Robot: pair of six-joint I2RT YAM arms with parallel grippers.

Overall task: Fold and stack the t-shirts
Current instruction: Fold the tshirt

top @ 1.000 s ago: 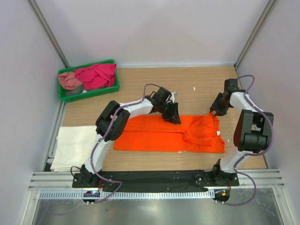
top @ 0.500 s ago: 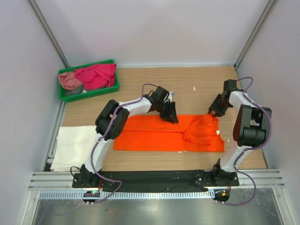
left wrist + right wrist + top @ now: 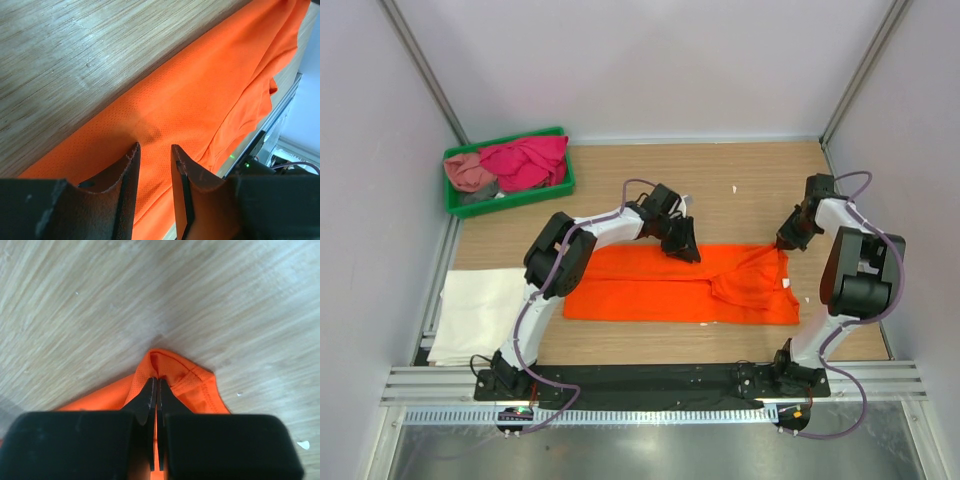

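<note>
The orange t-shirt point(image 3: 660, 285) lies spread across the middle of the table, with a folded bunch at its right end. My left gripper point(image 3: 686, 246) hovers at the shirt's far edge near the middle. In the left wrist view the left gripper point(image 3: 155, 148) stands open by a narrow gap over the orange t-shirt point(image 3: 210, 90), with nothing between its fingers. My right gripper point(image 3: 785, 243) is at the shirt's far right corner. In the right wrist view the right gripper point(image 3: 156, 381) is shut on a pinched-up fold of the orange t-shirt point(image 3: 200, 382). A white t-shirt point(image 3: 480, 310) lies flat at the near left.
A green tray point(image 3: 513, 204) at the far left holds a magenta t-shirt point(image 3: 527, 160) and a dusty pink t-shirt point(image 3: 470, 172). Bare wood point(image 3: 740, 175) lies beyond the orange shirt. Grey walls and metal posts enclose the table.
My right gripper has come down onto the orange shirt's far right corner and shut on it. The left gripper has shifted slightly along the far edge.
</note>
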